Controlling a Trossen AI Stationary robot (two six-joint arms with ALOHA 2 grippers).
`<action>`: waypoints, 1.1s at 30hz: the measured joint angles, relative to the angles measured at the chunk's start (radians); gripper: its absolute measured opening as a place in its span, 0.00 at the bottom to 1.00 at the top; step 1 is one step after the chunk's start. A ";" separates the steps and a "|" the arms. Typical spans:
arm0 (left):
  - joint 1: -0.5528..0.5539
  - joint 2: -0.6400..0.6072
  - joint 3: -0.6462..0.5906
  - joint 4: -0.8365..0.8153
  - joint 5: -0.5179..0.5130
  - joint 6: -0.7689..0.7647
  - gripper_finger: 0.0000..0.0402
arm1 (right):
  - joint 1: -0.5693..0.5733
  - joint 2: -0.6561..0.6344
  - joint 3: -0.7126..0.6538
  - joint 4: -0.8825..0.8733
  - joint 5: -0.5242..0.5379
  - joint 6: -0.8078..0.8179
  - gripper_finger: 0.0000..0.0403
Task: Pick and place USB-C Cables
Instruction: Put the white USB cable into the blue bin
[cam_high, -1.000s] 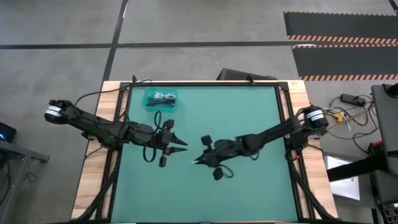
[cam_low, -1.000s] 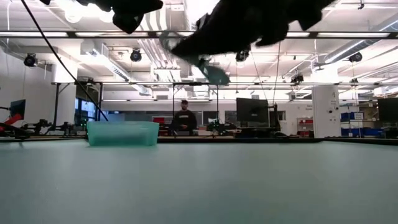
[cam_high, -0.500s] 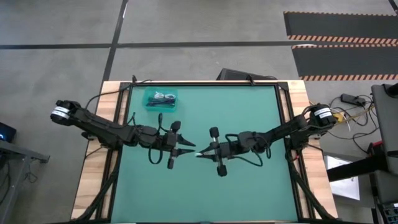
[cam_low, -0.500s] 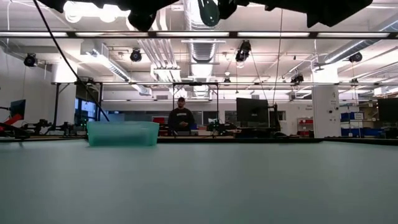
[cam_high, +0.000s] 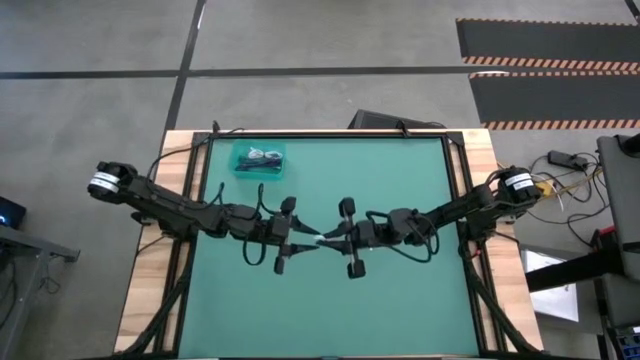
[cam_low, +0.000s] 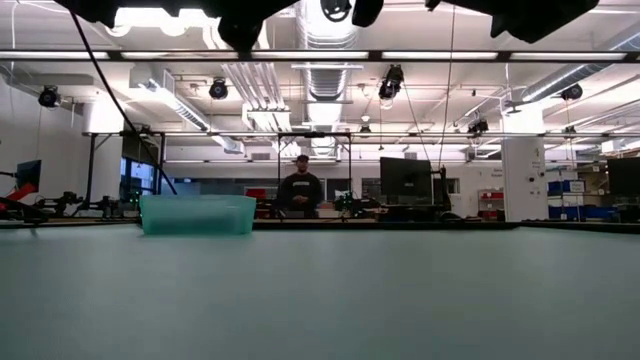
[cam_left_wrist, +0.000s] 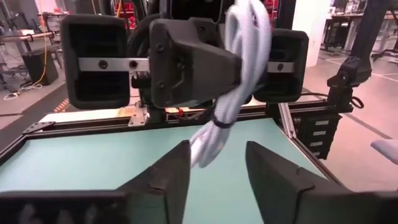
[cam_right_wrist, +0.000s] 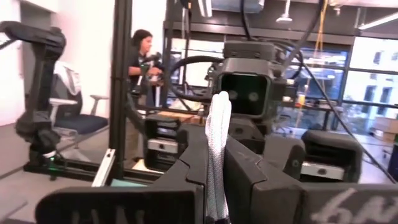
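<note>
Both arms meet above the middle of the table. My right gripper (cam_high: 331, 238) is shut on a white USB-C cable bundle (cam_left_wrist: 239, 68), a coil tied with a dark band. My left gripper (cam_left_wrist: 214, 168) faces it from the table's left, open, with one finger on each side of the bundle's hanging end (cam_left_wrist: 204, 146). Whether they touch it I cannot tell. The teal bin (cam_high: 259, 158) sits near the far left corner with other cable bundles (cam_high: 264, 156) lying in it. In the low view both grippers are almost out of the picture's top. My right gripper pinches the white bundle's middle (cam_right_wrist: 217, 134) between its two fingers, which come level from the table's right. The coil is lifted clear of the table. Its loop (cam_left_wrist: 249, 28) stands above the fingers and its tied end hangs below them.
Green mat (cam_high: 400, 180) covers the table inside a black frame with wooden edges. The bin (cam_low: 197, 214) stands on the far side of the table. A person (cam_low: 301, 190) stands in the room beyond the table. Black arm wires loop beside both wrists.
Both grippers have moved toward each other over the table's middle and now face tip to tip. The right gripper has carried the white cable toward the left gripper and risen almost out of the low view. The left gripper has advanced toward the table's right.
</note>
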 joint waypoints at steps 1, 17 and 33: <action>0.000 0.000 0.000 0.000 0.000 0.000 0.36 | -0.001 0.000 0.000 0.000 0.004 0.000 0.04; 0.002 0.179 0.003 0.344 0.000 0.014 0.47 | -0.002 0.003 0.000 0.029 0.044 0.040 0.04; 0.005 0.219 0.003 0.409 -0.001 0.036 0.16 | -0.002 0.005 0.000 0.022 0.042 0.031 0.04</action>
